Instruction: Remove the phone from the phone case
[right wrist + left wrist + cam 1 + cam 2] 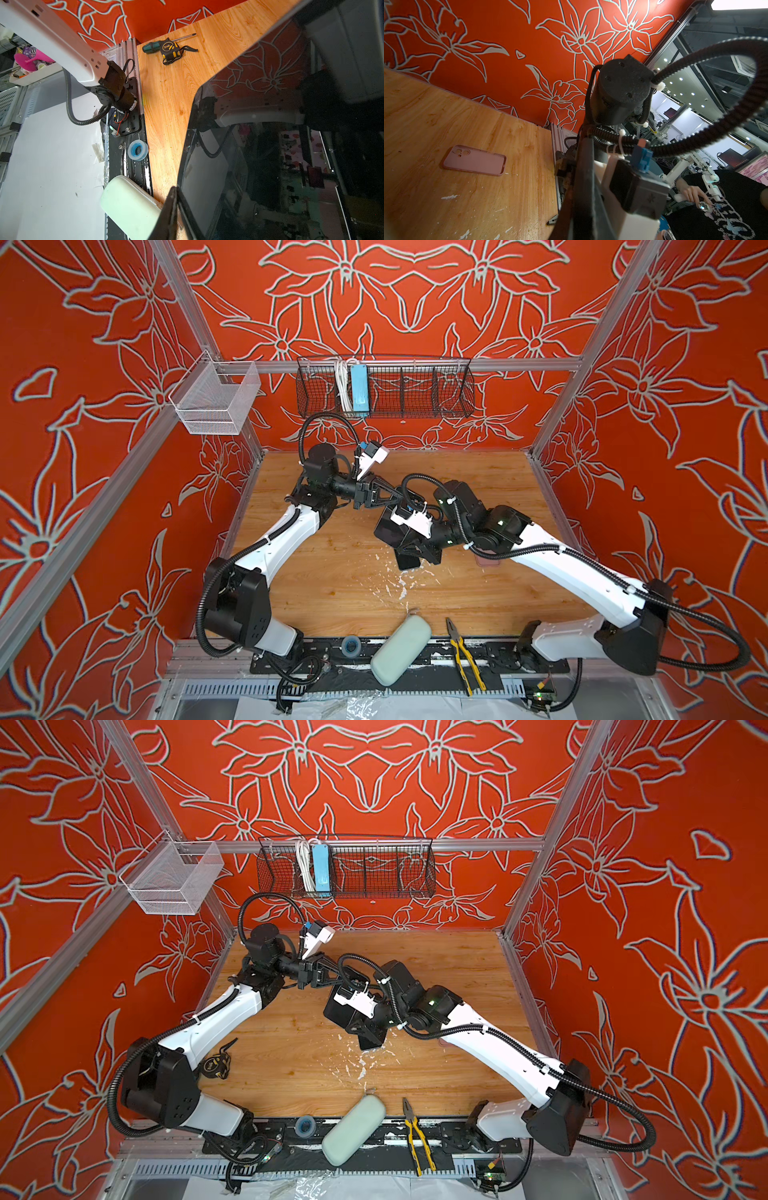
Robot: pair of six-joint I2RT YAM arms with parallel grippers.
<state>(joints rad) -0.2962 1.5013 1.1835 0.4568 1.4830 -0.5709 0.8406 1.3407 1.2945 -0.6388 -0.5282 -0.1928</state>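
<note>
The phone (270,145) is a black slab with a glossy screen, and my right gripper (176,207) is shut on its edge. In both top views the phone (386,531) (338,1011) hangs over the middle of the wooden table. The pink phone case (473,160) lies flat and empty on the table, with its camera cut-outs showing. In a top view only a pink sliver of the case (488,561) peeks out from under my right arm. My left gripper (399,498) (585,149) is shut on the phone too.
A mint glasses case (401,649), yellow pliers (465,655) and a blue tape roll (350,645) sit along the front edge. A tape measure (216,1063) and a screwdriver (153,46) lie front left. A black wire basket (384,387) and a white one (216,398) hang on the back rail.
</note>
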